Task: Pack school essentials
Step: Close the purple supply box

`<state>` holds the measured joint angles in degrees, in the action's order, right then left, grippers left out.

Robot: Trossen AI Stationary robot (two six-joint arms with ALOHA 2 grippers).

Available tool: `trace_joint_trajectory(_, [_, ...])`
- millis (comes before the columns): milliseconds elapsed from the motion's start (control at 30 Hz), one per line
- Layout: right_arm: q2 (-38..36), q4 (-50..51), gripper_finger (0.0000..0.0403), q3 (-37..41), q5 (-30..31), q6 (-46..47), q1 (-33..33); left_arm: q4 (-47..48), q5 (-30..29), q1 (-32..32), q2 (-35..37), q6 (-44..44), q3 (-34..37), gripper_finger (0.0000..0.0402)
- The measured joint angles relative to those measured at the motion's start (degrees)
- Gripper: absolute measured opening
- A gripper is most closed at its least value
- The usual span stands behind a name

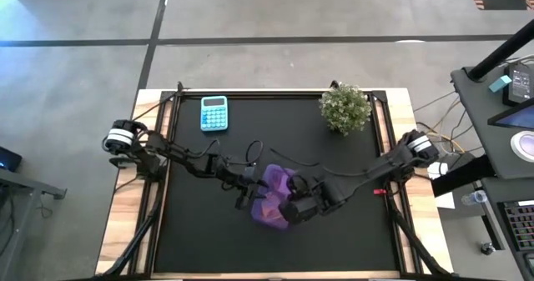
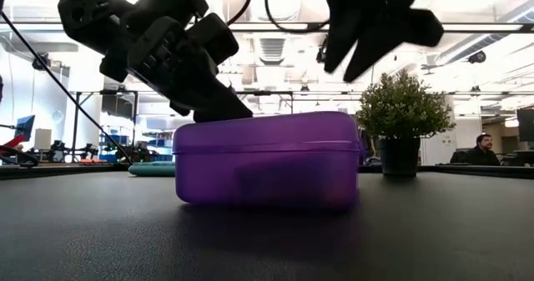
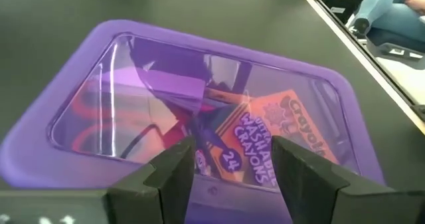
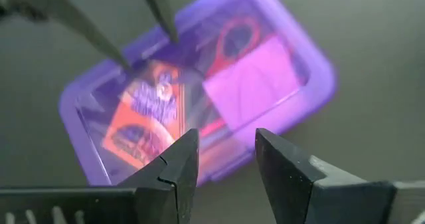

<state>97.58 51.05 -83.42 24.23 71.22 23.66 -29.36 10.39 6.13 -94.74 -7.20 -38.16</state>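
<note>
A translucent purple case (image 1: 274, 199) (image 2: 267, 160) stands flat on the black mat with its lid on. Through the lid I see the orange crayon box (image 3: 272, 137) (image 4: 143, 117), the red-handled scissors (image 4: 232, 41) (image 3: 86, 111) and the lilac note pad (image 4: 255, 84). I cannot make out any pens. My left gripper (image 1: 248, 191) (image 2: 221, 106) (image 3: 232, 151) is open, low over the case's left end. My right gripper (image 1: 294, 210) (image 2: 367, 39) (image 4: 226, 141) is open and hangs well above the case, touching nothing. My left gripper has its open fingers down on the top of the case's lid (image 2: 242, 118), near the left end. It comes slanting down from the table's left. One fingertip (image 2: 225, 110) meets the lid in the low view. The case stays flat on the mat.
A blue calculator (image 1: 214, 112) lies at the far left of the mat and a small potted plant (image 1: 345, 107) (image 2: 402, 118) stands at the far right. A small red item (image 1: 380, 192) lies at the mat's right edge. A person (image 2: 480, 148) sits in the room behind.
</note>
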Motion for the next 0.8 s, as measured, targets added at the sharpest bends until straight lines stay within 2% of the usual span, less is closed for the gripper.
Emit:
trace_joint_trajectory(300, [5.38,-1.05,0.0139,0.02,-4.72,-0.37,0.33,-0.04,-0.20,0.00,0.04,-0.05,0.04,0.0182])
trace_joint_trajectory(600, [8.96,-0.98,0.0139,0.00,-5.62,-1.42,0.33,-0.17,-0.17,0.04,0.70,-3.00,-0.21,0.0182])
trace_joint_trajectory(800, [9.46,-0.91,0.0139,-0.11,-6.04,-1.78,0.33,-0.03,-0.17,0.02,4.61,-3.55,-0.09,0.0182])
